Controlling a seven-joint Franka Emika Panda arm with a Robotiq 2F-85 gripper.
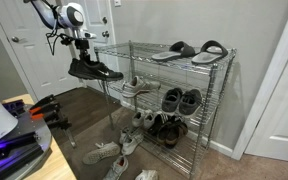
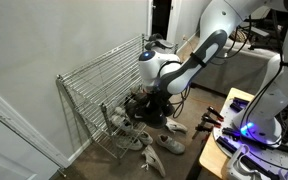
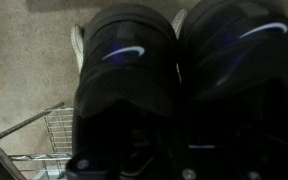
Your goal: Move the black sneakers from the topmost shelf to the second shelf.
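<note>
The pair of black sneakers point(image 1: 94, 70) hangs from my gripper point(image 1: 81, 48) in the air, to the side of the wire shoe rack point(image 1: 219, 100) and level with its second shelf. In the wrist view both black sneakers point(image 3: 174, 90) with white swooshes fill the frame, toes pointing up, and the fingers are hidden in the dark. In an exterior view the arm hides the top of the sneakers point(image 2: 144, 100). The gripper point(image 2: 152, 78) is shut on them.
Black slides point(image 1: 189, 50) lie on the rack's top shelf. Other shoes fill the lower shelves point(image 1: 174, 100). Light sneakers point(image 1: 109, 150) lie loose on the carpet by the rack. A white door point(image 1: 44, 40) stands behind the arm.
</note>
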